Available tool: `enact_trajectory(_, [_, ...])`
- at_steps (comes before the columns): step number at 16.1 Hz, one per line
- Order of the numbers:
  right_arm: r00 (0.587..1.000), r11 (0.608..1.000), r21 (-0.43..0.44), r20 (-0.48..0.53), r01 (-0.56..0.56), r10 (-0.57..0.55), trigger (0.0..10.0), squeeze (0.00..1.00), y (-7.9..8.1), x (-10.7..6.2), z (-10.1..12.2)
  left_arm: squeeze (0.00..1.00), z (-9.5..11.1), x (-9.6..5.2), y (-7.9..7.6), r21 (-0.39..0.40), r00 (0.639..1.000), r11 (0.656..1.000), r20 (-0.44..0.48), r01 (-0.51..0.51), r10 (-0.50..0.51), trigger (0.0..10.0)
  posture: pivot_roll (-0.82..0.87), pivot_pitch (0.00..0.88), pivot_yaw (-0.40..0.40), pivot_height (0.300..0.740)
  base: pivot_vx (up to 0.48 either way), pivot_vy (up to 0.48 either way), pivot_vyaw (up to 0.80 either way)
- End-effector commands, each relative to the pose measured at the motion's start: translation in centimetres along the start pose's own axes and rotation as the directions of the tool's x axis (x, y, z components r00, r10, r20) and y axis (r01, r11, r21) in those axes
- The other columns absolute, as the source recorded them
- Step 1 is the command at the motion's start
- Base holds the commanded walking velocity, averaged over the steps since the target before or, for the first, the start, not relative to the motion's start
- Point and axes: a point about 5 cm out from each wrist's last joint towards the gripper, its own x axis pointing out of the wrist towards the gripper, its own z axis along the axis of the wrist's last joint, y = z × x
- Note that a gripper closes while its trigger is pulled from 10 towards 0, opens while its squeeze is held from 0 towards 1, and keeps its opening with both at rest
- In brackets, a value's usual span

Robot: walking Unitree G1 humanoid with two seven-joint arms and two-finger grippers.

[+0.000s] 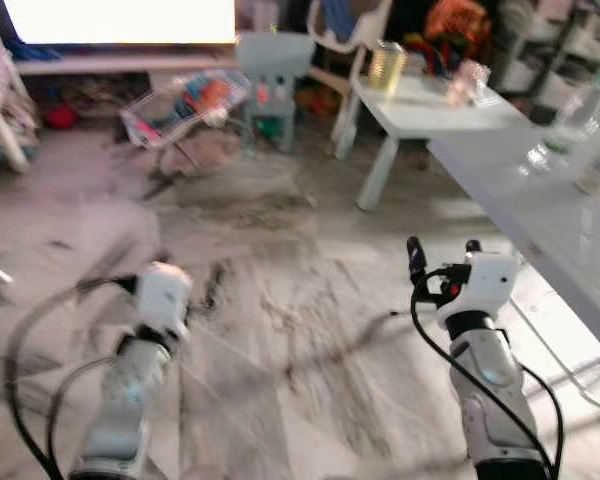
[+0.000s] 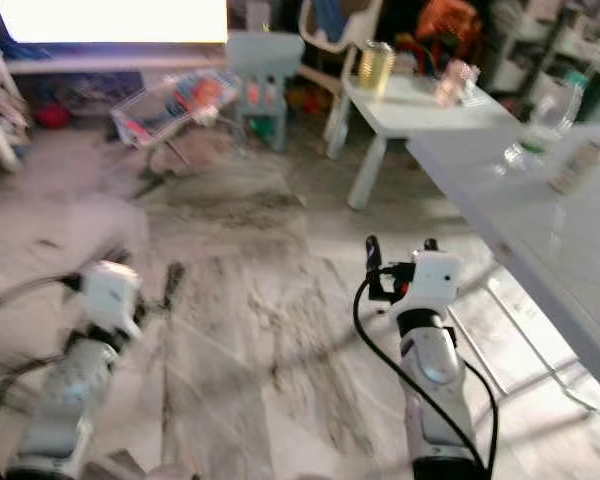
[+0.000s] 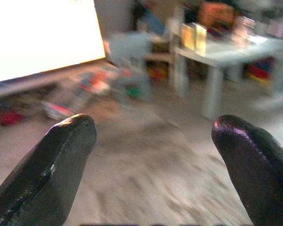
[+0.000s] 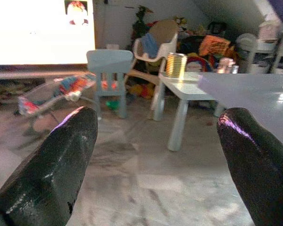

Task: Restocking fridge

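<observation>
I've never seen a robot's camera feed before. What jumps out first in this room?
Two silver arms reach out over a marbled floor, the left tool and the right tool both open and empty. Ahead stands a small white table bearing a shiny gold can, with a pale blue child's chair to its left. A long white table with a clear bottle runs along the right.
</observation>
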Motion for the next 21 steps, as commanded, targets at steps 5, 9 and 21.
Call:
enact_trajectory(5, [0.999, 0.997, -0.064, 0.024, -0.03, 0.032, 10.0, 0.0, 0.4, 1.3, 0.5, 0.0, 0.5, 0.8, 1.2, 0.06, 0.992, 0.99, 0.019, -0.125, 0.124, 10.0, 0.07, 0.025, -0.072, 0.74, 0.447, 0.0, 0.4])
enact_trajectory(9, [0.999, 0.998, -0.058, 0.019, -0.037, 0.039, 10.0, 0.0, 1.1, 1.8, 0.2, 0.0, 0.4, 1.4, 1.0, 0.069, 0.994, 0.991, 0.014, -0.112, 0.112, 10.0, 0.07, 0.032, -0.042, 0.74, 0.417, -0.066, 0.72])
enact_trajectory(21, [0.999, 0.996, -0.084, -0.022, -0.042, 0.041, 10.0, 0.0, 1.3, 1.8, -1.1, 0.0, -1.0, 1.2, -1.7, 0.039, 0.998, 0.999, -0.06, -0.035, 0.037, 10.0, 0.07, 0.028, -0.065, 0.74, 0.335, -0.335, 0.17])
